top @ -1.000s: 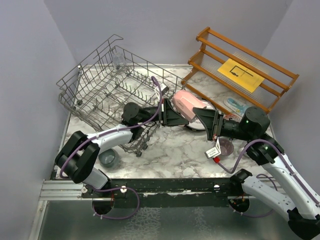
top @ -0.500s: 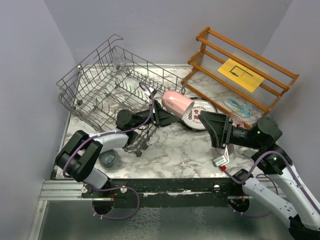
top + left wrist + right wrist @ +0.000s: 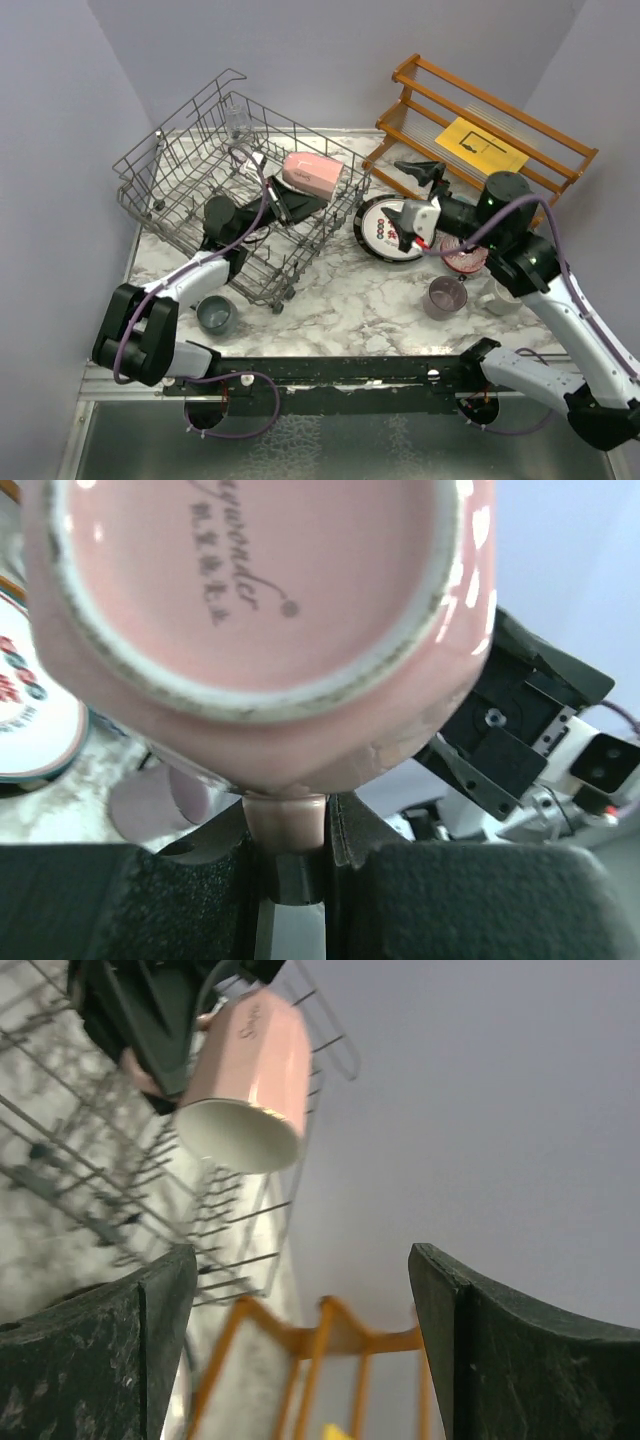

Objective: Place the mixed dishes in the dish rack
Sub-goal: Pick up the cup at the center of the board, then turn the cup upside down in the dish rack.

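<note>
My left gripper (image 3: 287, 196) is shut on the handle of a pink mug (image 3: 312, 172) and holds it on its side over the right part of the dish rack (image 3: 175, 172). In the left wrist view the mug's base (image 3: 260, 590) fills the frame, and the handle is pinched in my left gripper (image 3: 290, 825). My right gripper (image 3: 412, 198) hangs open and empty above the black-rimmed plate (image 3: 383, 232). Seen from my right gripper (image 3: 300, 1300), the pink mug (image 3: 250, 1080) lies ahead. A clear glass (image 3: 237, 120) stands in the rack.
A grey-teal mug (image 3: 216, 314) sits at the near left. A mauve mug (image 3: 444, 297) and a cream mug (image 3: 502, 296) sit at the near right, with a reddish bowl (image 3: 466, 262) behind them. The wooden shelf (image 3: 480, 140) with a yellow sheet (image 3: 482, 148) stands at the back right.
My right gripper opened, let go of the pink mug and drew back toward the shelf. The left arm carried the mug left and back, over the rack.
</note>
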Controlling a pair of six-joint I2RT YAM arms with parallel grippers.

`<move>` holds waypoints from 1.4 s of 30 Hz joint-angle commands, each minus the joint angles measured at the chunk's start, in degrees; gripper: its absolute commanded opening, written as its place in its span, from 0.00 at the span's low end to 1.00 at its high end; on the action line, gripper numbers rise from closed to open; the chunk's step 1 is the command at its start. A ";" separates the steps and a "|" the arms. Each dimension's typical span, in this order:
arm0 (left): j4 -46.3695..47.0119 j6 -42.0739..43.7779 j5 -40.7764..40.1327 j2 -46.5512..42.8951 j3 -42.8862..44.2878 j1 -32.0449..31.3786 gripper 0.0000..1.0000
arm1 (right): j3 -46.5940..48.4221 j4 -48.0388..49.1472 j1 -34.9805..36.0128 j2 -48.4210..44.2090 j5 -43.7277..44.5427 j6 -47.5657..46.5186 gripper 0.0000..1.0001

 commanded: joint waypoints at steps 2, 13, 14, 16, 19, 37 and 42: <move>-31.15 23.43 -0.99 -6.22 12.29 5.59 0.00 | 8.49 -12.37 0.03 7.94 3.06 24.71 0.85; -67.85 53.38 -10.20 -3.75 33.25 16.29 0.00 | 9.88 -19.84 -5.34 15.93 -10.21 33.69 0.87; -69.76 55.20 -11.60 -2.95 35.05 17.17 0.00 | 9.46 -19.41 -6.13 16.06 -12.22 34.20 0.88; -72.34 59.60 -15.25 -1.26 38.22 18.41 0.00 | 7.14 -17.28 -6.85 15.87 -15.70 34.97 0.89; -75.58 65.83 -20.74 1.82 43.52 19.46 0.00 | 1.23 -9.97 -8.45 15.11 -20.08 38.56 0.91; -81.48 87.27 -36.76 26.37 67.29 20.29 0.00 | -13.79 2.52 -20.62 13.89 -31.49 36.22 0.93; -82.20 88.59 -33.15 31.09 70.96 22.62 0.00 | -13.36 1.11 -20.61 14.30 -30.48 34.16 0.93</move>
